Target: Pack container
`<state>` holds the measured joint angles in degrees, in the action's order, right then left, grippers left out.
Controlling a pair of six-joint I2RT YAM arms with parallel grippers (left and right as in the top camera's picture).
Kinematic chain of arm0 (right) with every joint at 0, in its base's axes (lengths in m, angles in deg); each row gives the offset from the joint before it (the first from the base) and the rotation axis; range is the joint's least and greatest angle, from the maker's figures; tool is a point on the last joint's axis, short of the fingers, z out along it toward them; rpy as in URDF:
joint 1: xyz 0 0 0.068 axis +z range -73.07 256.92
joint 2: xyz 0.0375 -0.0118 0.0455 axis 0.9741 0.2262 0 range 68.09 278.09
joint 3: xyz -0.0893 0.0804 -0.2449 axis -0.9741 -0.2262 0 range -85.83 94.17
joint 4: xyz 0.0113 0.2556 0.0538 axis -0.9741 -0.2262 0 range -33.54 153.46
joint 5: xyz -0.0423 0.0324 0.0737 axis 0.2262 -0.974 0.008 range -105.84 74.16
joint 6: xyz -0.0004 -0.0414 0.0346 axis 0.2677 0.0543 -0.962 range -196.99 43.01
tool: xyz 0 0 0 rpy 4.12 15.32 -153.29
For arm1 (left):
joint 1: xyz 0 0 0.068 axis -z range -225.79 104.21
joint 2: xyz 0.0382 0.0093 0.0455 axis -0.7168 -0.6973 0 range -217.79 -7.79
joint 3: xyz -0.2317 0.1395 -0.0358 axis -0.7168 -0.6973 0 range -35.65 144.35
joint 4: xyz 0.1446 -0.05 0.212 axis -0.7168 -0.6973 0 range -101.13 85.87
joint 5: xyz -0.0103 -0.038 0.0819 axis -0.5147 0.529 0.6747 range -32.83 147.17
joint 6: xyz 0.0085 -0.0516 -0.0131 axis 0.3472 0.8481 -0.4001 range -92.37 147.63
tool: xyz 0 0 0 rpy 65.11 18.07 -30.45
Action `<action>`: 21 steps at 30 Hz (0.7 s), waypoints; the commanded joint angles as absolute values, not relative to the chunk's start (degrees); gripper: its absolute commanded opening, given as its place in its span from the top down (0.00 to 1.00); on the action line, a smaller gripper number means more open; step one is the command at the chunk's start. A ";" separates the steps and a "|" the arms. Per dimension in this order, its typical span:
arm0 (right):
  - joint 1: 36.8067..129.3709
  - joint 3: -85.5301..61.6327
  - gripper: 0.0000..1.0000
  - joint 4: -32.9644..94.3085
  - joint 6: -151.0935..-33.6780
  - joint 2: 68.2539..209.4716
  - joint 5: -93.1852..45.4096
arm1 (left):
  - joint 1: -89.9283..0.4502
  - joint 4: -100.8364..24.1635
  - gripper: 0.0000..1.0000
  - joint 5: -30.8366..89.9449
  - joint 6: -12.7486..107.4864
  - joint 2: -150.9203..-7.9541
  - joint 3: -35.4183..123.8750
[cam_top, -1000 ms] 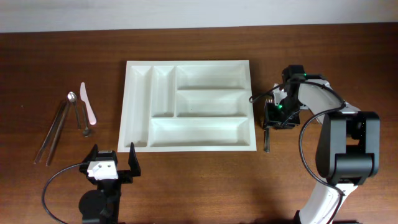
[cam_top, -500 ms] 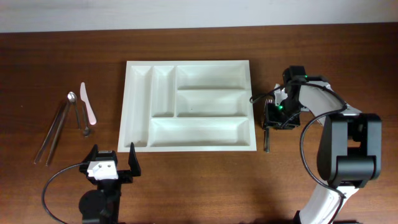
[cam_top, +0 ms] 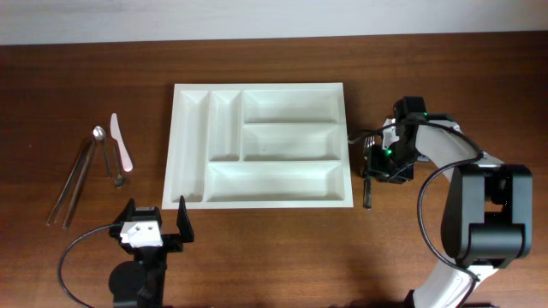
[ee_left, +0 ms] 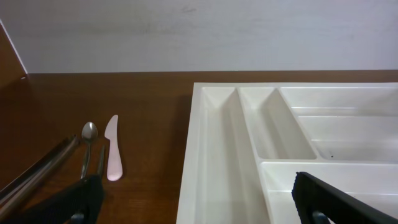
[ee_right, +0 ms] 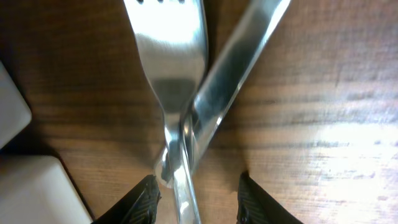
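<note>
Right wrist: right gripper (ee_right: 199,200) half-open, crossed fork (ee_right: 168,56) and knife (ee_right: 236,68) between its jaws, likely lining up a pick; left gripper (cam_top: 156,221) gapes wide.

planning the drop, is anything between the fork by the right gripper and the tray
Nothing visible lies between the fork and the tray beyond its raised rim. But a knife crosses the fork's neck just ahead of the right gripper, so both might lift together.
</note>
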<state>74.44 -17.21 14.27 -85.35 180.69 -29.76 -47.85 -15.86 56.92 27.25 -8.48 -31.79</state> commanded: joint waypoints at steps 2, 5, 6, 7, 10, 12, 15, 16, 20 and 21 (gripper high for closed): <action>74.27 -31.28 0.56 14.25 -87.10 193.08 -25.93 | -48.20 -15.73 0.01 56.48 26.77 -8.13 -32.14; 74.34 -31.28 0.56 14.07 -87.16 193.08 -26.83 | -48.20 -15.73 0.01 56.48 26.77 -8.13 -32.14; 74.42 -31.28 0.56 13.74 -87.16 193.08 -26.81 | -48.20 -15.73 0.01 56.48 26.77 -8.13 -32.14; 74.60 -31.28 0.56 13.57 -87.18 193.08 -26.83 | -48.20 -15.73 0.01 56.48 26.77 -8.13 -32.14; 75.54 -31.28 0.56 13.77 -88.32 193.08 -27.26 | -48.20 -15.70 0.01 56.48 26.77 -8.13 -32.14; 76.61 -31.28 0.56 15.84 -88.47 193.08 -27.18 | -48.20 -15.73 0.01 56.48 26.77 -8.13 -32.14; 77.55 -31.24 0.55 18.90 -91.14 193.08 -23.51 | -48.20 -15.73 0.01 56.48 26.77 -8.13 -32.14; 77.83 -31.17 0.56 19.69 -91.71 193.08 -21.71 | -48.20 -15.73 0.01 56.48 26.77 -8.13 -32.14; 78.14 -31.13 0.56 22.05 -92.56 193.08 -15.46 | -48.20 -15.73 0.01 56.48 26.77 -8.13 -32.14; 78.14 -31.13 0.56 22.49 -92.78 193.08 -14.19 | -48.20 -15.73 0.01 56.48 26.77 -8.13 -32.14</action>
<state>77.26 -20.00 18.81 -91.60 178.74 -24.99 -47.85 -15.86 56.92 27.25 -8.48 -31.79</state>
